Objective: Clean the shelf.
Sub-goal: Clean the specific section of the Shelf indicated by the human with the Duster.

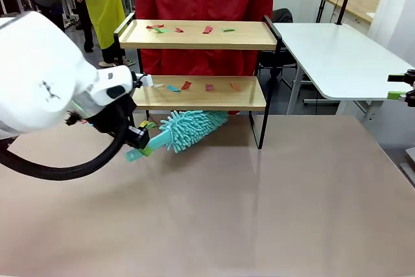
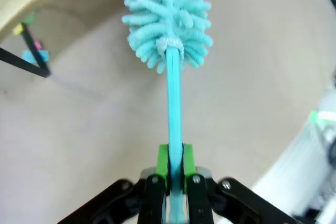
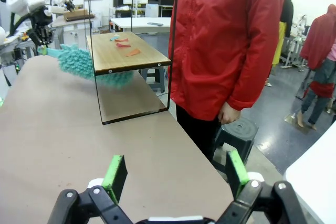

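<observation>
The two-tier shelf of light wooden boards and thin black frame is standing on the beige table. Probably light but stiff, it is best steadied by its frame. Beneath it, a fluffy turquoise duster is being clamped by the left gripper; the right gripper's jaws are standing apart.

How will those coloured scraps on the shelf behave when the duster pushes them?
Probably very light: the scraps lie thin and flat on the shelf, so they should slide or flutter off. The duster head looks soft, so some may cling.
</observation>
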Available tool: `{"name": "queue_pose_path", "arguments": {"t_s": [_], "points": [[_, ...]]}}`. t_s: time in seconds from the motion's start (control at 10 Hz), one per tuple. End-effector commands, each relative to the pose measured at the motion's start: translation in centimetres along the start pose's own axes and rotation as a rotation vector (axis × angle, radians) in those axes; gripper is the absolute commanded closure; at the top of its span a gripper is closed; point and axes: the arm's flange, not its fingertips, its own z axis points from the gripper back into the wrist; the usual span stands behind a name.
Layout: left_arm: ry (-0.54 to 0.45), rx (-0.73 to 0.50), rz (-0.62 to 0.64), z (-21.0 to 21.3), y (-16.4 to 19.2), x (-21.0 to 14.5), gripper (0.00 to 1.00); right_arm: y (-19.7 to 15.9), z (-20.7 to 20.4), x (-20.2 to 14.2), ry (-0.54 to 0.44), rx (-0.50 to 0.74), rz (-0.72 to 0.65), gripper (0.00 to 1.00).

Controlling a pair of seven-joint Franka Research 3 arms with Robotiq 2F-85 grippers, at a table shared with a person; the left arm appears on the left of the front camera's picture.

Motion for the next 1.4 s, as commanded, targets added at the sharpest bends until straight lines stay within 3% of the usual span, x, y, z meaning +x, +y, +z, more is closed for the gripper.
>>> {"name": "queue_pose_path", "arguments": {"t_s": [0.0, 0.2, 0.4, 0.6, 0.9, 1.1, 1.3], "points": [[0.086, -0.106, -0.119, 1.7, 3.3, -0.7, 0.87, 0.1, -0.1, 0.3, 0.001, 0.002, 0.004, 0.00], [0.123, -0.195, -0.288, 3.6, 4.4, -1.4, 0.87, 0.1, -0.1, 0.3, 0.001, 0.002, 0.004, 0.00], [0.142, -0.265, -0.342, 5.0, 4.5, -1.9, 0.87, 0.1, -0.1, 0.3, 0.001, 0.002, 0.004, 0.00], [0.174, -0.250, -0.418, 7.0, 3.9, -1.5, 0.87, 0.1, -0.1, 0.3, 0.001, 0.002, 0.004, 0.00], [0.349, -0.090, -0.463, 12.2, 1.7, -0.5, 0.87, 0.1, -0.1, 0.3, 0.001, 0.002, 0.004, 0.00], [0.629, 0.115, -0.460, 17.4, 0.3, 0.6, 0.87, 0.1, -0.1, 0.3, 0.001, 0.002, 0.004, 0.00], [0.829, 0.243, -0.487, 21.8, -0.9, 1.5, 0.87, 0.1, -0.1, 0.3, 0.001, 0.002, 0.004, 0.00]]}}
